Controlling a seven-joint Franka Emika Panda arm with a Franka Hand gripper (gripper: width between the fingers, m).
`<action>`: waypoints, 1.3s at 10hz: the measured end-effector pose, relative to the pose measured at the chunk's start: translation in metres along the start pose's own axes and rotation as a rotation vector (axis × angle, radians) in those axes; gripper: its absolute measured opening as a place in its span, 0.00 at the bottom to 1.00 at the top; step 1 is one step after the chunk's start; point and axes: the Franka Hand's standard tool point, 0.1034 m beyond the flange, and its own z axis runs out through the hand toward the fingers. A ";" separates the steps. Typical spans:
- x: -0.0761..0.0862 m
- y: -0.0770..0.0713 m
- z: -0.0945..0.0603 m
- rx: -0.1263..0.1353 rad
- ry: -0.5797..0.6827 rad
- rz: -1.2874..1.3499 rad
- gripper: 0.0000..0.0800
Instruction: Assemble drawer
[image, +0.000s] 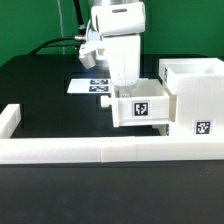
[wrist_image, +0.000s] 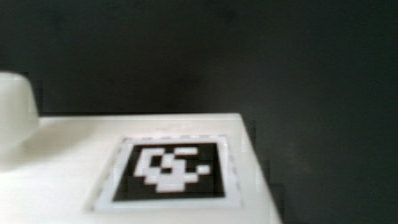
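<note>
The drawer housing (image: 197, 100) is a tall white box on the exterior view's right, with a tag low on its front. A small white tray (image: 143, 108) with a tag on its face juts out of the housing's side, towards the exterior view's left. An open-top white box (image: 190, 69), housing top or second tray, shows at the top. My gripper (image: 125, 83) hangs straight down with its fingertips at the tray's far rim; I cannot tell whether they are open or shut. The wrist view shows a white tagged face (wrist_image: 169, 168) close up and no fingers.
The marker board (image: 88, 86) lies on the black table behind my gripper. A low white wall (image: 90, 151) runs along the table's front and turns a corner on the exterior view's left (image: 10, 119). A white rounded shape (wrist_image: 11, 110) sits at the wrist view's edge.
</note>
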 end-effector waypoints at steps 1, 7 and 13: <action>0.000 0.000 0.000 0.000 0.000 0.000 0.06; 0.001 0.004 -0.004 -0.007 -0.002 0.027 0.06; 0.003 0.006 -0.009 -0.015 -0.005 0.027 0.06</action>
